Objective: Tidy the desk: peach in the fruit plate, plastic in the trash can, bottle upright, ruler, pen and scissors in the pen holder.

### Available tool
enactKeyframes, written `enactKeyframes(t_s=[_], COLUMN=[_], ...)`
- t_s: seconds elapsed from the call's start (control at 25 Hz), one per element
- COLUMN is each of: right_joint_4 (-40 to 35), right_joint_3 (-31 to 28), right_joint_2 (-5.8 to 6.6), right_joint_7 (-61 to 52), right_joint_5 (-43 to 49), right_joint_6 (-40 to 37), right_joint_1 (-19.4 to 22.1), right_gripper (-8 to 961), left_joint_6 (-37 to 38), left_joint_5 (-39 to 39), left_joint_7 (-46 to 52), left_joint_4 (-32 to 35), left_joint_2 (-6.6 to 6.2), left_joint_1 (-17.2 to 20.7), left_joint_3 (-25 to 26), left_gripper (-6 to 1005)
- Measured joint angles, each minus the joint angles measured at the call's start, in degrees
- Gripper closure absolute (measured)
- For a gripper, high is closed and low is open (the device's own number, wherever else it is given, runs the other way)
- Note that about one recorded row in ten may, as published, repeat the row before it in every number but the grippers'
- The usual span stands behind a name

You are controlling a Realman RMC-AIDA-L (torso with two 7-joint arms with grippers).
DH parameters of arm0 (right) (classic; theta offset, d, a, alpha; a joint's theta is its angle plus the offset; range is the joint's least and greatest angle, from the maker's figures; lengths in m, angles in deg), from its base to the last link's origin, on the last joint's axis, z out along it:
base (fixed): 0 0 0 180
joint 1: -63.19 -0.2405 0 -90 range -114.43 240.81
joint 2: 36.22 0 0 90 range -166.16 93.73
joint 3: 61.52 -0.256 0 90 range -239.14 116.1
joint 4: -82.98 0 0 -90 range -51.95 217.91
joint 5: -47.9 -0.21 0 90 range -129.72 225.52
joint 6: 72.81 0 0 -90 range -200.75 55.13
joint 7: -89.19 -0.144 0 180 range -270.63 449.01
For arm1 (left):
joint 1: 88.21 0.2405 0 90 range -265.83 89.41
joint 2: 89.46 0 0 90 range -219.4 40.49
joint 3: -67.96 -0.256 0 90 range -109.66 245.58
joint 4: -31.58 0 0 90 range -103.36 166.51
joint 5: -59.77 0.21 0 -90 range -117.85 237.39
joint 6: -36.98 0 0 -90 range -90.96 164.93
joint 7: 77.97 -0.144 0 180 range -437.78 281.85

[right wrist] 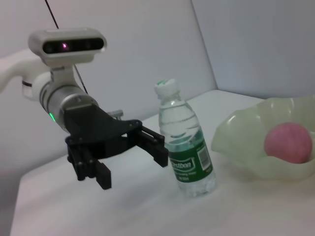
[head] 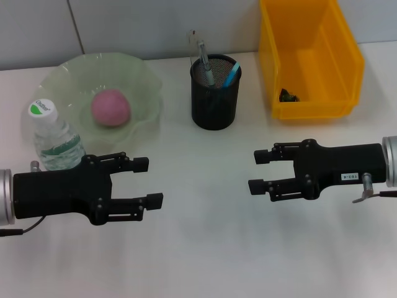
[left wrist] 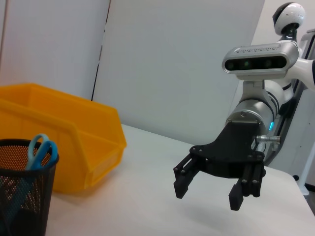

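We see both pincers open and empty: left pincer (head: pixel 147 181) lower left, right pincer (head: pixel 257 171) right of centre. Main risk: the left one sits just beside the upright bottle (head: pixel 56 139), so a careless swing could topple it.

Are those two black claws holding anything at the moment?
No. The left gripper and the right gripper are both open and empty above the table; the bottle stands free beside the left one.

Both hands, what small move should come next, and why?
Probably just draw both back to rest. The peach lies in the fruit plate, the bottle stands upright, the scissors sit in the pen holder, and the left hand and right hand hover open, holding nothing.
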Motion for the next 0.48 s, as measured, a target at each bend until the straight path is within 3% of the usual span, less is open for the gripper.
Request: enactKeyframes(t_s=[0.48], right_joint_4=[0.16], right_joint_3=[-0.26], right_joint_2=[-0.3], right_joint_7=[2.19], right_joint_5=[-0.07], right_joint_6=[0.9], right_joint_1=[0.17], right_gripper=[195], left_joint_6=[-0.39], left_joint_5=[0.18], left_joint_7=[-1.37], left_joint_4=[-0.06], left_joint_2=[-0.09], left_joint_1=[-0.01], left_joint_3=[-0.01], left_gripper=[193])
